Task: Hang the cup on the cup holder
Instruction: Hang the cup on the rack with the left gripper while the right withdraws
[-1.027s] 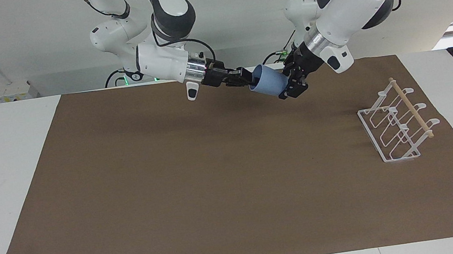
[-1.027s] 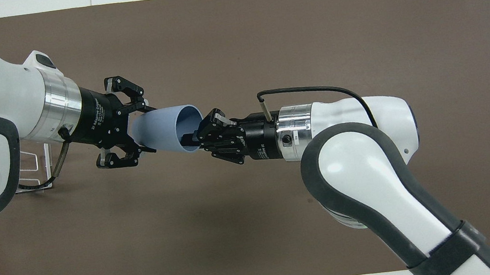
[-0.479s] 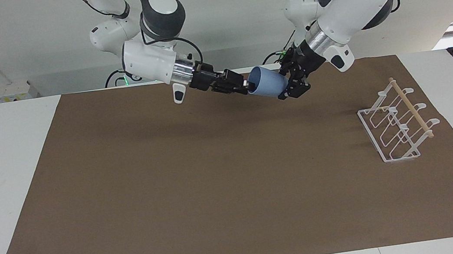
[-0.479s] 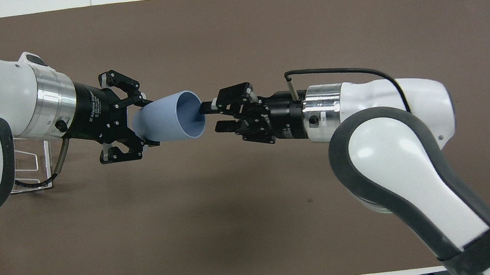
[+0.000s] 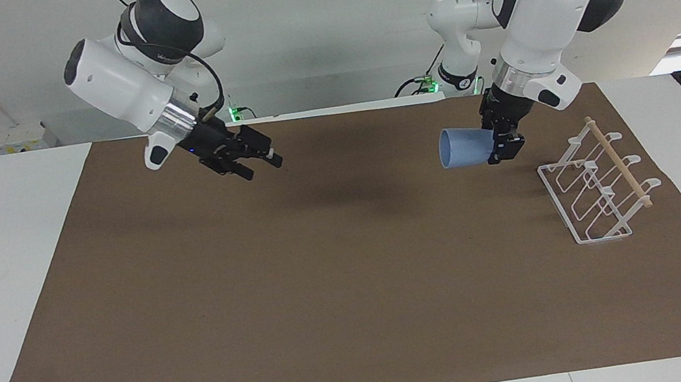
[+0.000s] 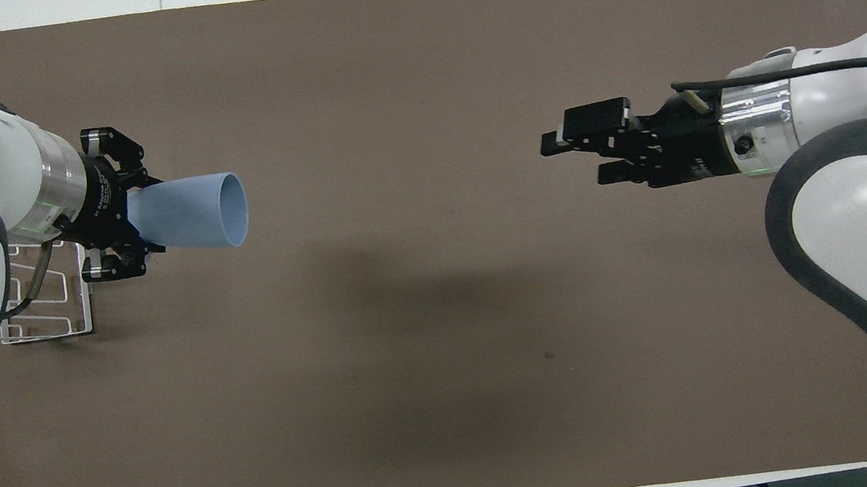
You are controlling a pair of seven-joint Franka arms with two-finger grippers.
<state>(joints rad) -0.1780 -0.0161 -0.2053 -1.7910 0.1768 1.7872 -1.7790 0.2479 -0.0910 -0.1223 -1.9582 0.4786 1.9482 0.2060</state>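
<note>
My left gripper (image 5: 501, 147) is shut on the narrow base of the light blue cup (image 5: 463, 146). It holds the cup on its side in the air, mouth toward the right arm's end of the table, over the mat beside the cup holder (image 5: 597, 190). The holder is a white wire rack with a wooden dowel, standing at the left arm's end. In the overhead view the cup (image 6: 190, 214) juts from the left gripper (image 6: 145, 218), and the holder (image 6: 43, 295) is partly hidden under the left arm. My right gripper (image 5: 259, 165) is open and empty in the air over the mat toward the right arm's end, as the overhead view (image 6: 576, 158) also shows.
A brown paper mat (image 5: 352, 281) covers most of the white table (image 5: 7, 261). Nothing else stands on it.
The right gripper let go of the cup's rim and drew back toward its own end. The left gripper carried the cup toward the cup holder and turned it level.
</note>
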